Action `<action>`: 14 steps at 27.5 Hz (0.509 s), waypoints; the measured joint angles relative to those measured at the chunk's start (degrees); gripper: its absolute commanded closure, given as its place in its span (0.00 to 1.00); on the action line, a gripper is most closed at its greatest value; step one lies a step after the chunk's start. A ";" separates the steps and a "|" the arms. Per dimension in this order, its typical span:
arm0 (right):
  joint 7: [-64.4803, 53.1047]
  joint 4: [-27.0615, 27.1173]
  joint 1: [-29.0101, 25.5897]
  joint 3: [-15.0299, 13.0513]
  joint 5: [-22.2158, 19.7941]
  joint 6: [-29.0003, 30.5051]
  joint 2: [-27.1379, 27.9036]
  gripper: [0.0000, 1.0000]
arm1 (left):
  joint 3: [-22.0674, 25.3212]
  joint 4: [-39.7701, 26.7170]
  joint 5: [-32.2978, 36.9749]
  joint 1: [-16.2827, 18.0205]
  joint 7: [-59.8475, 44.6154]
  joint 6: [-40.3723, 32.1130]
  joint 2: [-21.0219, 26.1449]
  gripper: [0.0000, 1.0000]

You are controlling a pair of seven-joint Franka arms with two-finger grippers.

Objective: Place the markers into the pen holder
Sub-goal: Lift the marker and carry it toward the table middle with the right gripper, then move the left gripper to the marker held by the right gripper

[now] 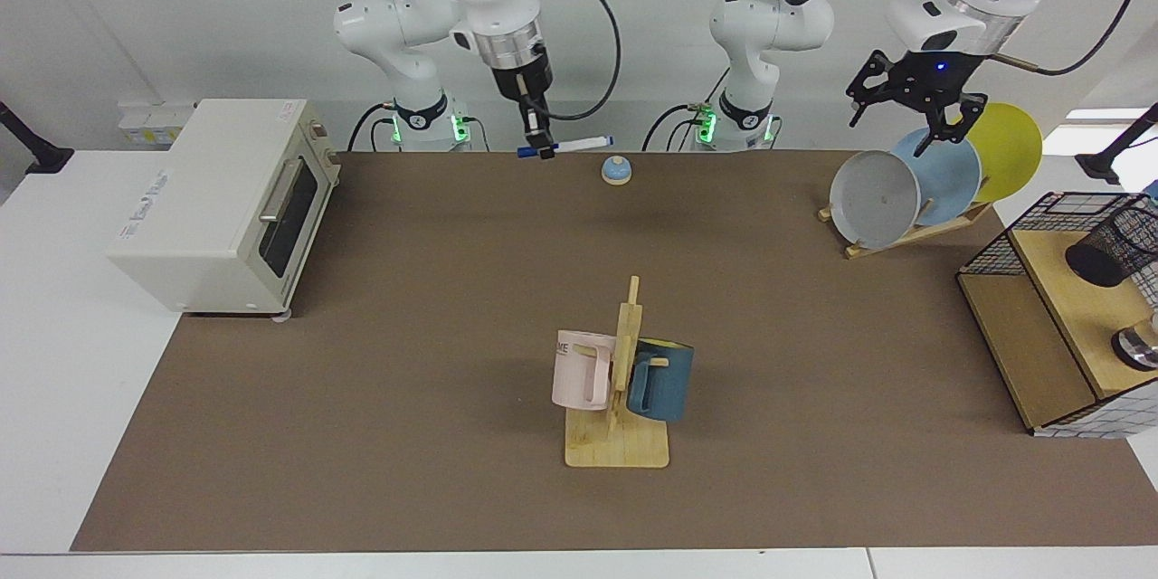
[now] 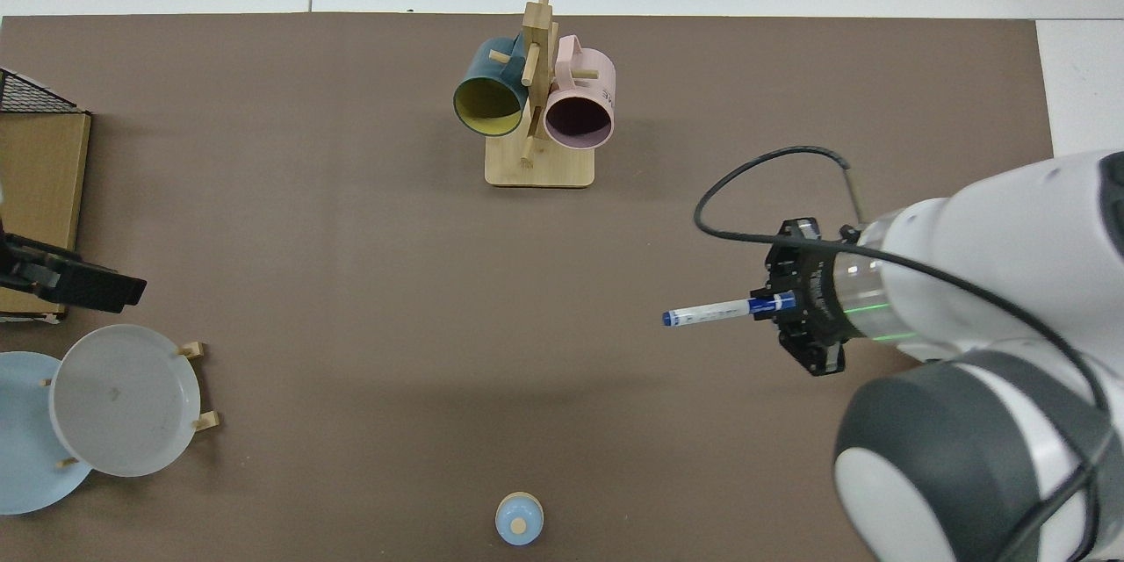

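Only facing view: pen holder [image 1: 1111, 244]; right hand [image 1: 539, 141] grips marker [image 1: 579, 144].

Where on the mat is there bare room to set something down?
Bare: the stretch between the toaster oven and the mug stand; also between that stand and the wire basket. Crowded: the corner with the plate rack, basket and pen holder.
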 measured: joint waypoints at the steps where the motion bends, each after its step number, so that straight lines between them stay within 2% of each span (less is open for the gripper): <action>1: 1.97 0.02 1.59 0.03 0.00 1.30 0.11 1.00 | -0.08 -0.49 -0.02 -0.01 2.83 0.00 -0.27 0.08; 4: 5.82 0.08 4.91 0.08 0.00 4.38 0.62 1.00 | -0.29 -1.82 -0.06 -0.05 10.48 0.00 -1.03 0.02; 7: 8.05 0.56 7.07 0.06 0.01 6.32 1.60 1.00 | -0.53 -3.03 -0.60 -0.10 16.26 0.03 -1.68 0.00; 10: 9.89 1.18 8.98 0.04 0.00 7.87 3.35 1.00 | -1.02 -4.34 -2.67 -0.25 18.55 0.03 -2.12 0.00; 14: 11.40 1.58 11.22 0.01 0.00 13.07 6.03 1.00 | -2.21 -7.07 -4.92 -0.73 19.33 0.52 -2.61 0.01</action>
